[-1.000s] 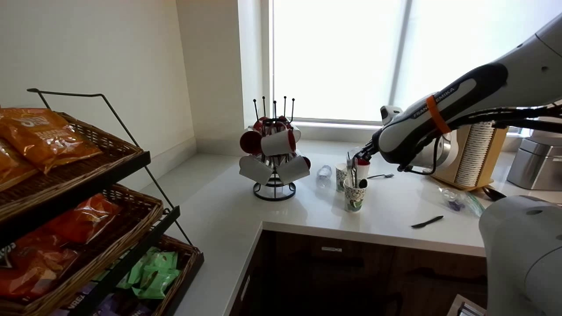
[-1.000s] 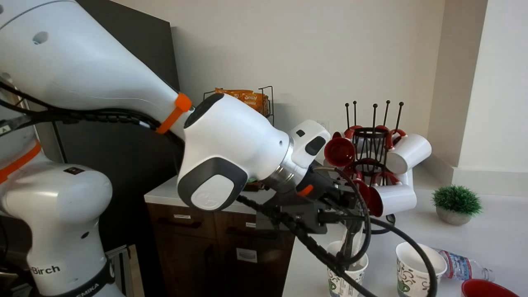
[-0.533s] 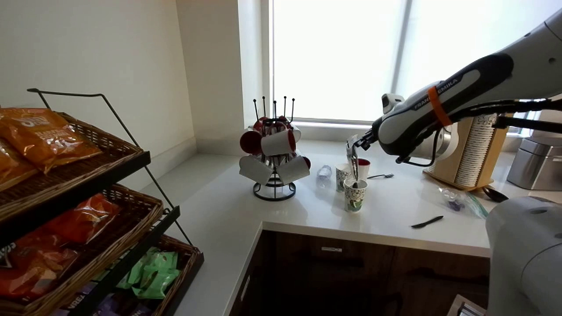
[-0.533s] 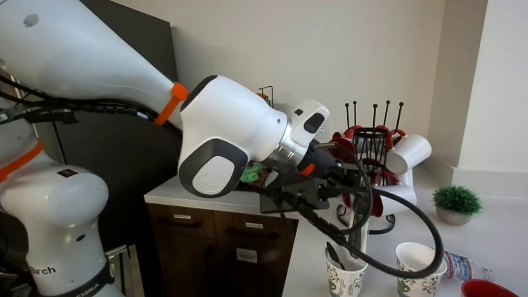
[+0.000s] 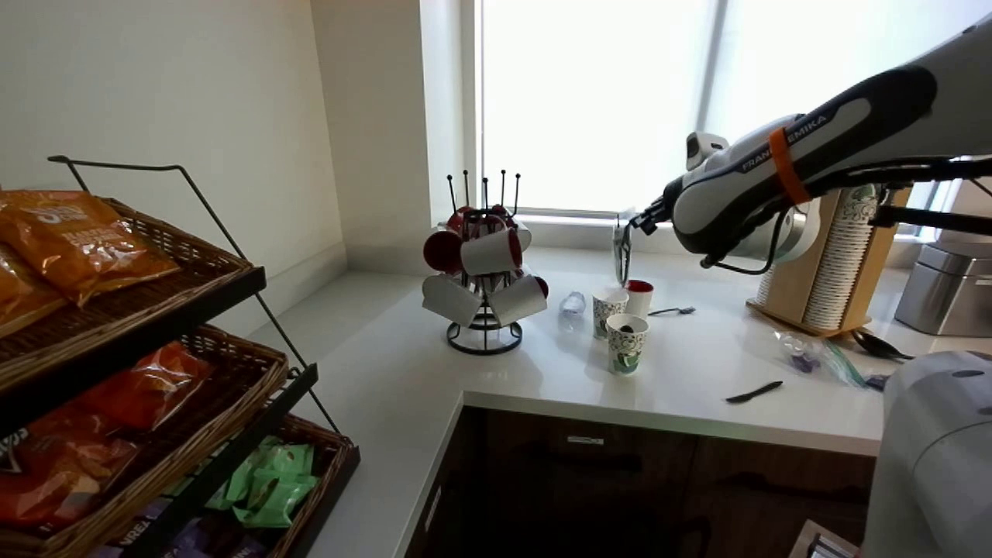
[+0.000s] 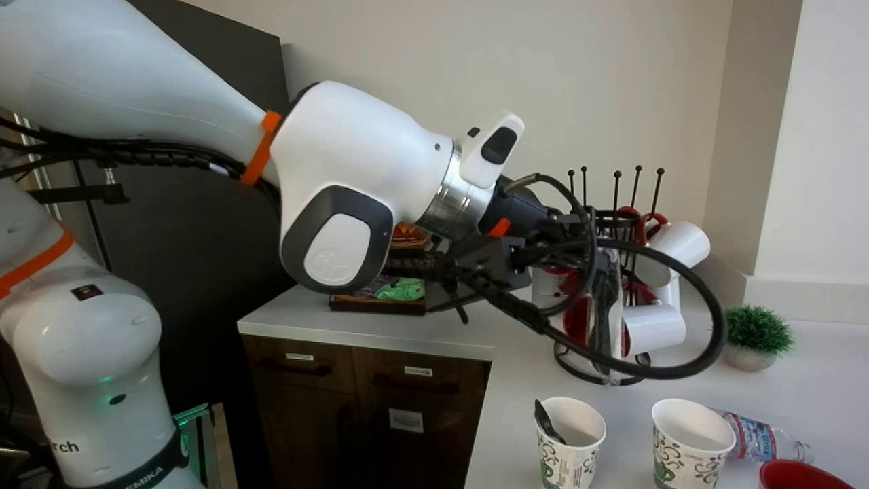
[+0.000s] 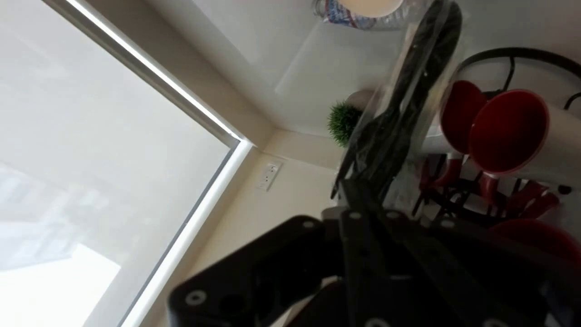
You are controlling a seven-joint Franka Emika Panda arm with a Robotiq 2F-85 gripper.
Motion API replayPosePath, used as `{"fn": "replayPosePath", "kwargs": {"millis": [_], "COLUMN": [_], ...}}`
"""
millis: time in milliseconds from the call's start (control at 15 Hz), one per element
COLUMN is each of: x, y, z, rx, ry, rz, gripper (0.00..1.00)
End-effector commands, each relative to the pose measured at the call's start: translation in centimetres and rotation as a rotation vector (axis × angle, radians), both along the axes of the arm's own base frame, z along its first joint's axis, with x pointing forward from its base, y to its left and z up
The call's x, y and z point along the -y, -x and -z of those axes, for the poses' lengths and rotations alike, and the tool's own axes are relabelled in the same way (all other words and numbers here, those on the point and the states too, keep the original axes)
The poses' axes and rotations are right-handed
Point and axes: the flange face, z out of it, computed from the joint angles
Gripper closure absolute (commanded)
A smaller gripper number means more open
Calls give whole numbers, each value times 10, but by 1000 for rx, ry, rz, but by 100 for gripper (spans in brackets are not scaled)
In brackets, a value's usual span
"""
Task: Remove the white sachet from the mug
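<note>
Held the white sachet [image 7: 404, 106] by its upper end in the closed gripper [image 7: 363, 193], out of the patterned mug [image 5: 626, 349], higher than its rim, probably light and slippery outside but stiff from dark cutlery [image 7: 438, 50] inside, thus best pinched firmly there.

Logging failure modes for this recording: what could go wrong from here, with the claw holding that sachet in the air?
The claw seems to grip the sachet near its upper end, so the sachet might swing or slip. If it drops, it could topple the patterned cup with the dark utensil inside. The cable loop bulging beside the claw could perhaps snag the mug rack.
</note>
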Motion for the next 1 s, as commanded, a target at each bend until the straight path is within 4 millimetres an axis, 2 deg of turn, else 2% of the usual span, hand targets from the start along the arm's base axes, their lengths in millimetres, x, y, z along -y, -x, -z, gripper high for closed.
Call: {"fn": "replayPosePath", "kwargs": {"millis": [0, 267, 467, 600, 933], "x": [21, 61, 87, 100, 114], "y": [18, 51, 76, 88, 108], "z": [-19, -30, -13, 5, 48], "rx": [24, -44, -167, -255, -451], "ry": [55, 76, 51, 13, -133], "rz": [114, 245, 315, 348, 389], "gripper": [100, 100, 100, 100, 100]}}
